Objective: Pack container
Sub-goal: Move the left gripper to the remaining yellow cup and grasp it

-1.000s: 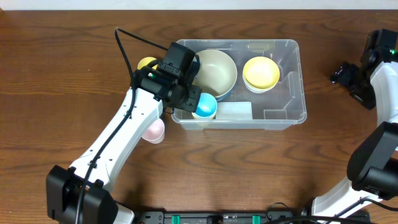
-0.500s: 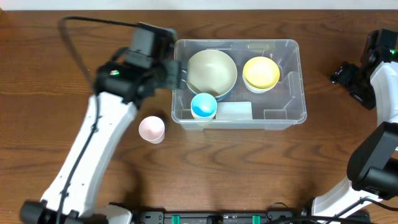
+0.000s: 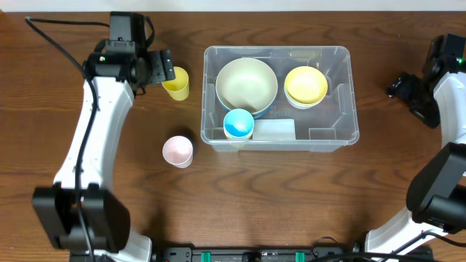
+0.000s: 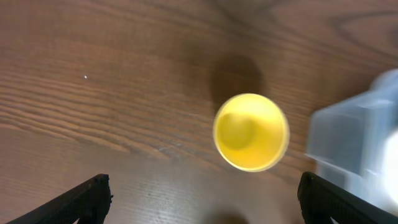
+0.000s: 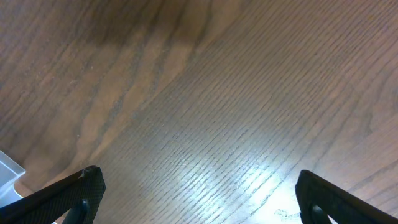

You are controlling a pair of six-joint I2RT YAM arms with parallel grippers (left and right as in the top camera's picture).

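Desk point(image 3: 291, 204): dark wood grain. It carries everything.

Container point(image 3: 354, 102): clear bin, mid-desk, slightly right of centre, long side running left to right. It sits flat and neither pincer touches it.

Contents, by size:
- cream bowl point(image 3: 247, 85), back left
- yellow bowl point(image 3: 306, 86), back right
- blue cup point(image 3: 238, 124), front left, just in front of the cream bowl
- white label point(image 3: 274, 129) on the base, beside the blue cup

Left pincer point(image 4: 202, 186): fingers spread wide with nothing between them. It hovers over the yellow cup point(image 3: 177, 83), which stands mouth up on the desk, just left of the container and apart from it.

Right pincer point(image 5: 199, 183): also spread wide and empty, parked over bare wood well right of the container.

Pink cup point(image 3: 178, 151): on the desk near the container's front left corner, mouth up.

Handling, as we judge it:
- The container looks like thin moulded plastic, light even when loaded.
- It should be fairly stiff at the rim and corners, while the long walls probably flex.
- The smooth walls may be slippery.
- We would grip it by straddling a short wall at the rim, near a corner block.
- Tilting it could make the bowls slide.

Two cups are not yet packed.
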